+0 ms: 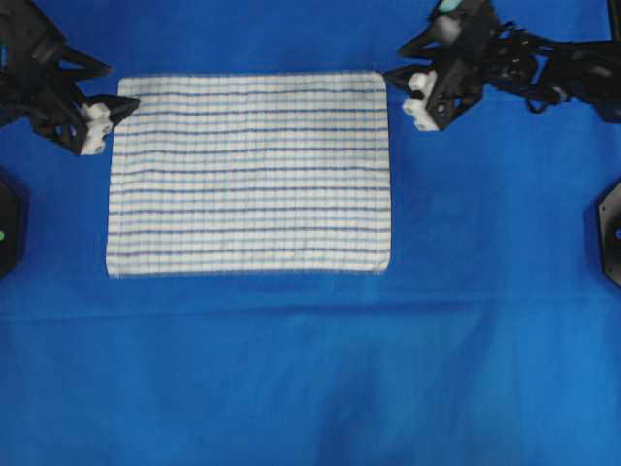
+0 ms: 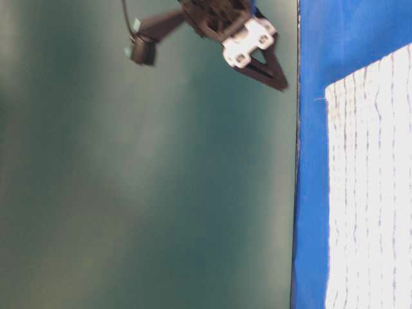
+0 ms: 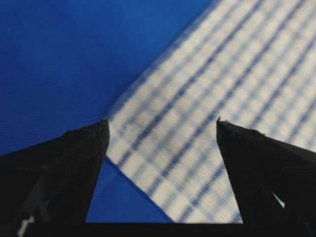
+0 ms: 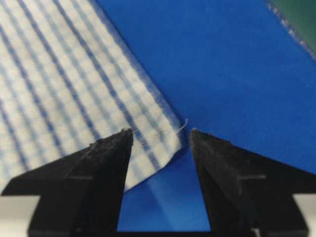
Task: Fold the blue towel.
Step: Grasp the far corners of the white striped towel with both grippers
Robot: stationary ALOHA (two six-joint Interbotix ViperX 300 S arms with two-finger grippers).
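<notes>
Fingers (image 3: 89,163) apart, L+R, at blue towel (image 1: 250,175) corners.

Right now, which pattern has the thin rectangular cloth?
White with a dark-blue and light-blue checked grid; clearest in the wrist views.

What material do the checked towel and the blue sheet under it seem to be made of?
Checked towel: probably thin woven cotton, matte; visible grid weave and a loose thread at one corner. Blue sheet: likely plain woven fabric, matte, showing a faint crease.
</notes>
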